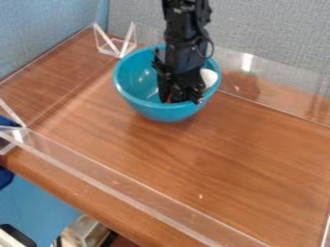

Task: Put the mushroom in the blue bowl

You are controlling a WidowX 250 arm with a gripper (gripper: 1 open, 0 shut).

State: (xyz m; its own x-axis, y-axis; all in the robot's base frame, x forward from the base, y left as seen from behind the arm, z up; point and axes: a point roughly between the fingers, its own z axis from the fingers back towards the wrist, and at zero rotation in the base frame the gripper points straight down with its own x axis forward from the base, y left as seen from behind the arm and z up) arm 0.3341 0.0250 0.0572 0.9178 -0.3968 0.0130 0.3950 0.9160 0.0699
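Observation:
The blue bowl stands on the wooden table toward the back, glossy and turquoise. My black gripper reaches down from above into its right half, with the fingertips inside the rim. It is shut on the mushroom, of which only a white bit shows beside the fingers on the right. The rest of it is hidden behind the gripper.
The brown wooden tabletop is fenced by low clear acrylic walls along the front, left and back. A clear triangular bracket stands at the back left corner. A blue-grey wall rises behind.

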